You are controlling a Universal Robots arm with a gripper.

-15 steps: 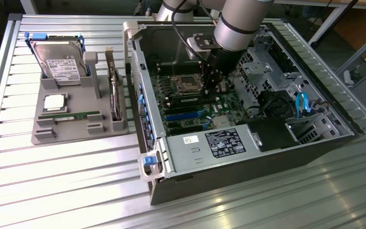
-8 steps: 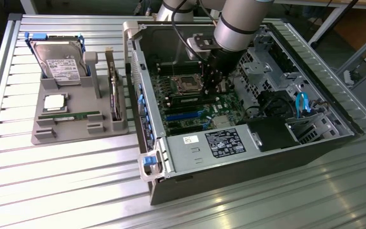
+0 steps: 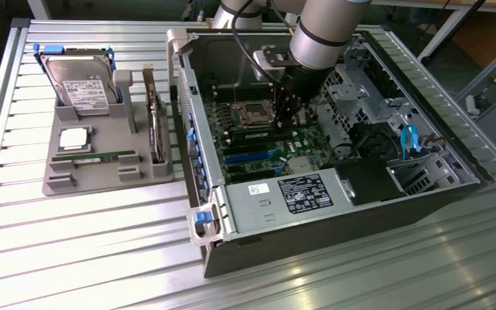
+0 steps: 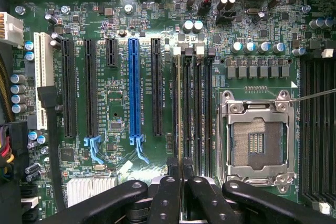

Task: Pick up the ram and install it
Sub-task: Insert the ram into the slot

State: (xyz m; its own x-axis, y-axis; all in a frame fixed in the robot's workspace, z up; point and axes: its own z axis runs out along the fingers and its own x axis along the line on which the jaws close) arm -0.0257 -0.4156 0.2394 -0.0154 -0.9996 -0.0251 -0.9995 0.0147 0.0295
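So the tool (image 4: 181, 165) is pinched shut, both fingertips (image 4: 173, 167) pressed together on the thin top edge of the ram (image 4: 180, 103). From the wrist view you see the stick edge-on as a pale strip. It's standing in one of the long dark memory slots (image 4: 197, 103) and runs straight into the gap between the tips. I can't tell whether it's fully seated.

Just beside those slots is the open CPU socket (image 4: 257, 140) with its metal frame. On the other side of them sit the black expansion slots and one blue slot (image 4: 134, 93), all on the green motherboard (image 4: 115, 103).

In the exterior view the arm comes down into the open PC case (image 3: 317, 252), which lies on its side on the slatted counter (image 3: 75, 245). The tool (image 3: 293, 123) is low over the board, next to the socket.

Well apart, to the exterior view's left of the case, there's a grey tray (image 3: 59, 184). It holds a hard drive (image 3: 80, 81), a square silver processor chip (image 3: 73, 137), a second green stick (image 3: 93, 157) lying flat in its groove, and an upright expansion card (image 3: 154, 123).
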